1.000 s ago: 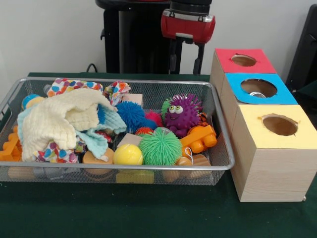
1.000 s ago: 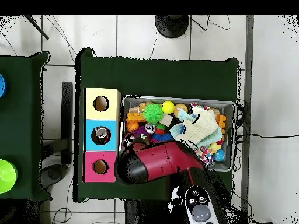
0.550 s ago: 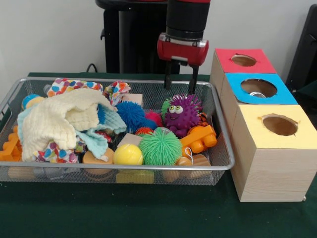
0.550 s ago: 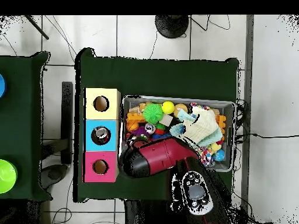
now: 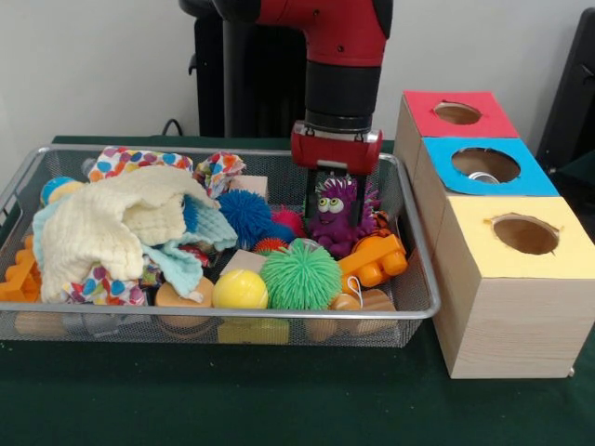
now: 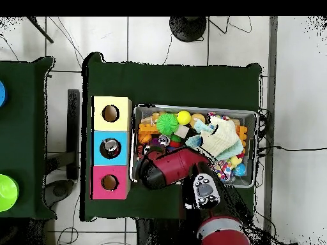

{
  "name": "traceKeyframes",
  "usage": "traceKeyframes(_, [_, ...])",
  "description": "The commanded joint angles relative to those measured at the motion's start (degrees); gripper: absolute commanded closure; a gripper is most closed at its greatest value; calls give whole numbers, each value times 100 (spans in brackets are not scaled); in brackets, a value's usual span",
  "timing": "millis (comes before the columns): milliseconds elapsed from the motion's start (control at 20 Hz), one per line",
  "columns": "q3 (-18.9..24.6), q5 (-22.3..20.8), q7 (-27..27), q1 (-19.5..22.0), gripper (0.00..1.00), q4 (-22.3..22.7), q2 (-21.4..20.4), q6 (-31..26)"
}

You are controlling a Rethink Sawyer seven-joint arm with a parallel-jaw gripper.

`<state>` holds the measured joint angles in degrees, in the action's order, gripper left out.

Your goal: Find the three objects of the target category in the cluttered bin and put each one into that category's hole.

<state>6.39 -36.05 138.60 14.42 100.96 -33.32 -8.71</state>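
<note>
The table (image 5: 279, 409) wears a dark green cloth, with bare cloth along the whole near edge in the front view. The arm (image 5: 339, 56) comes down over the far right part of the bin (image 5: 232, 316), a wire mesh tray heaped with toys. The boxes (image 5: 507, 297) stand in a row just right of the bin, touching it or nearly so: yellow top nearest, blue (image 5: 483, 165) in the middle, red (image 5: 456, 113) farthest, each with a round hole. The front view shows something pale inside the blue hole.

A cream cloth (image 5: 107, 228) covers much of the bin's left half, over a dotted cloth and a light blue one. A green spiky ball (image 5: 299, 276) sits near the front rim, a yellow ball (image 5: 240, 290) just to its left, an orange block (image 5: 374, 260) to its right. A blue spiky ball (image 5: 246, 214) lies behind them.

The gripper (image 5: 337, 206) is down on the purple monster (image 5: 337, 216), its dark fingers spread, one at each side of the toy; I cannot tell whether they touch it. The monster stands upright near the bin's right wall.

From overhead the arm (image 6: 175, 167) hides the gripper and monster; the bin (image 6: 250, 116), boxes (image 6: 110, 147) and green ball (image 6: 168, 122) show. The front view alone shows the grasp.
</note>
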Motion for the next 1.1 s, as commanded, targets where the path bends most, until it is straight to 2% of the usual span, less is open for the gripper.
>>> traceKeyframes(50, [-228,-224,192,-72,0,-685,505,393])
traceKeyframes(300, [-324,-123,228,-145,0,-871,736,591])
traceKeyframes(450, [-363,-117,204,-187,0,-928,729,586])
traceKeyframes(650, [-246,-228,-4,-144,0,-1083,832,530])
traceKeyframes(900, [-392,-286,56,-389,0,-1026,908,676])
traceKeyframes(1100, [-558,-154,220,-628,0,-769,703,623])
